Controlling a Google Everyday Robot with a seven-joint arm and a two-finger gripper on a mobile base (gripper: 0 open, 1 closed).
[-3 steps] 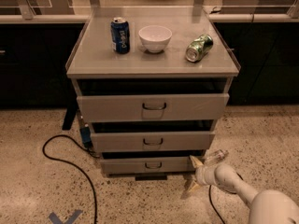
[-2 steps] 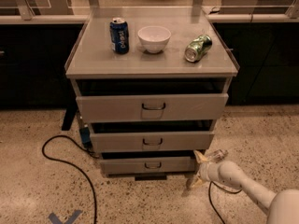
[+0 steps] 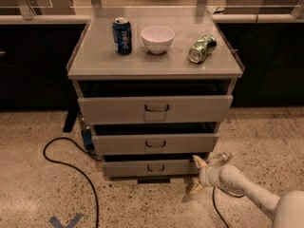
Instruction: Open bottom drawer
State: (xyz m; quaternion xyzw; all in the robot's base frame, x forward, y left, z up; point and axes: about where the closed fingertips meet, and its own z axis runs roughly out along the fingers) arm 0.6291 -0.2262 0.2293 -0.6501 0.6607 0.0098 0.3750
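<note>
The bottom drawer (image 3: 137, 169) is the lowest and shortest grey front of the cabinet, with a small dark wire handle (image 3: 155, 168) at its centre. It stands slightly out, with a dark gap above it. My gripper (image 3: 196, 175) is low by the floor at the drawer's right end, to the right of the handle. It is open, with one fingertip (image 3: 199, 161) up near the drawer's top right corner and the other near the floor. It holds nothing.
The middle drawer (image 3: 154, 144) and the tall top drawer (image 3: 154, 109) also stand slightly out. On the cabinet top are a blue can (image 3: 122, 35), a white bowl (image 3: 157, 38) and a green can on its side (image 3: 202, 48). A black cable (image 3: 71, 167) loops on the floor at left.
My gripper has stayed beside the bottom drawer's right end, shifting only slightly. The arm behind it has risen a little. The drawers have not moved.
</note>
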